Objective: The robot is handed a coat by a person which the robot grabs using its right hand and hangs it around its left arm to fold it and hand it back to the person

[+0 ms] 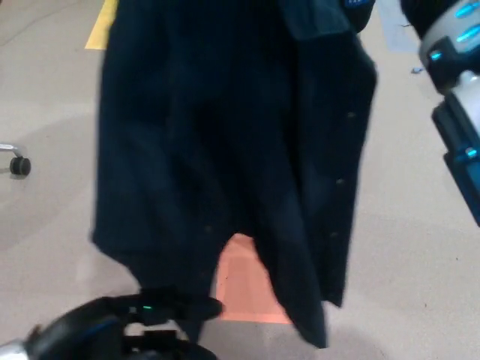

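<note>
A dark navy coat hangs down the middle of the head view, from the top edge to a hem low in the picture, with snap buttons along its right side. My right forearm, grey and black with blue lights, rises at the upper right toward the coat's top. Its hand is cut off by the picture's top edge. My left hand is at the bottom left, just under the coat's lower hem. Its fingers are apart and pointing right, and it holds nothing. The coat hides the person.
An orange square is marked on the grey floor behind the coat's hem. A yellow floor mark shows at the top left. A chair caster sits at the left edge.
</note>
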